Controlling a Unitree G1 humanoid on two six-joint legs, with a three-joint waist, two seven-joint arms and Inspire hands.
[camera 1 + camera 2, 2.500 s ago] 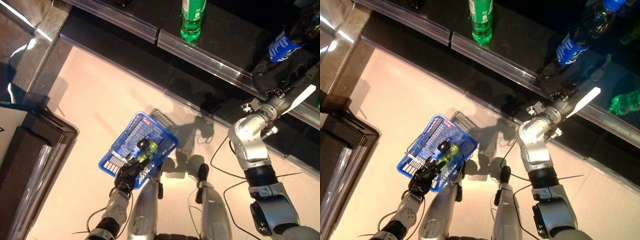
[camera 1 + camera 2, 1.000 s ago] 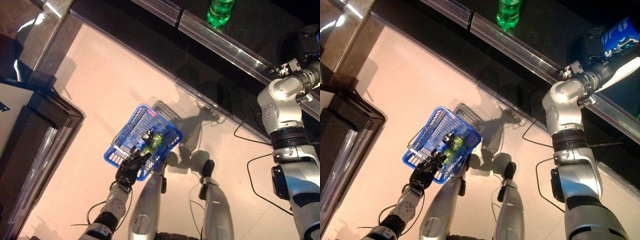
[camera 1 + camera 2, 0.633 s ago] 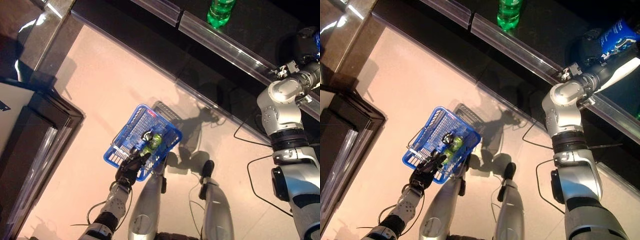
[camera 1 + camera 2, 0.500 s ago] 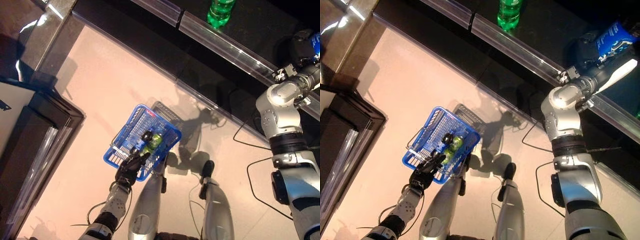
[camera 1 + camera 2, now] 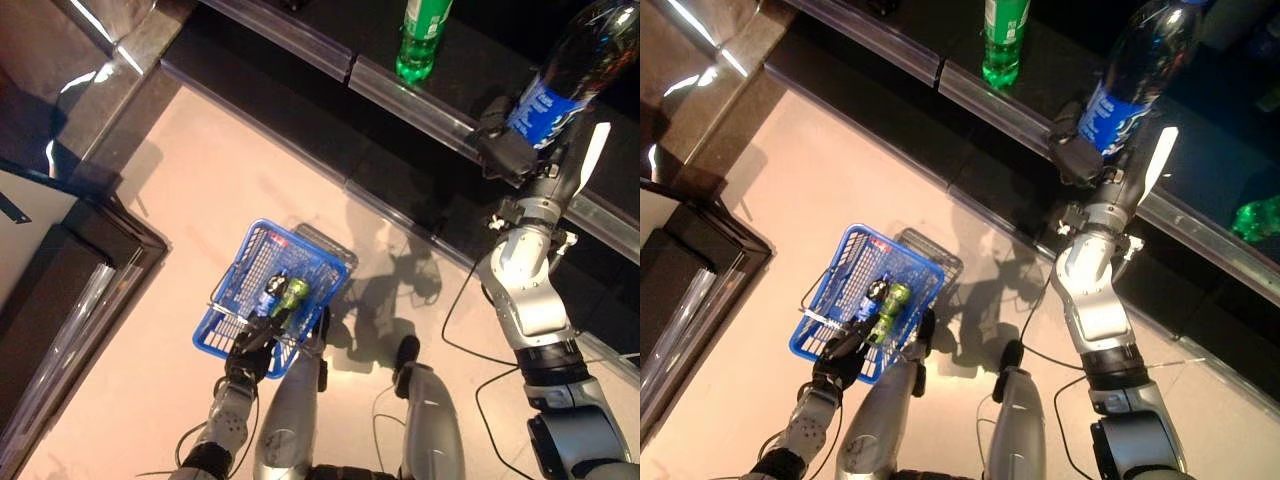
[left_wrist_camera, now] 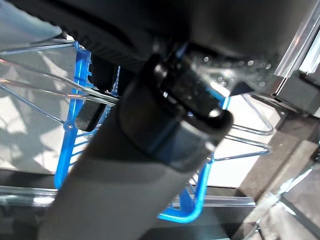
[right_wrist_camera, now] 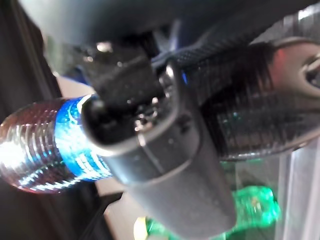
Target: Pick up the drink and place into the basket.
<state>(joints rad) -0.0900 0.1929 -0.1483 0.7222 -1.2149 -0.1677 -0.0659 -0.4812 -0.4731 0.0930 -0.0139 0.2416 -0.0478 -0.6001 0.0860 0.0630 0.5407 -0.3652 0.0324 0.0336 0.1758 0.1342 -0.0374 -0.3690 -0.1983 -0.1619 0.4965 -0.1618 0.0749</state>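
My right hand is shut on a dark cola bottle with a blue label and holds it up off the dark shelf at the upper right; the bottle also shows in the right eye view and in the right wrist view. My left hand is shut on the wire handles of the blue basket, which hangs low at the left above the floor. A green drink and a dark drink with a blue label lie inside the basket.
A green bottle stands on the dark shelf behind its clear rail. More green drinks lie on the shelf at the far right. A dark cabinet stands at the left beside the pale floor.
My right hand has lifted the cola bottle up off the shelf and toward the middle. The camera has shifted. The blue basket still hangs from my left hand.
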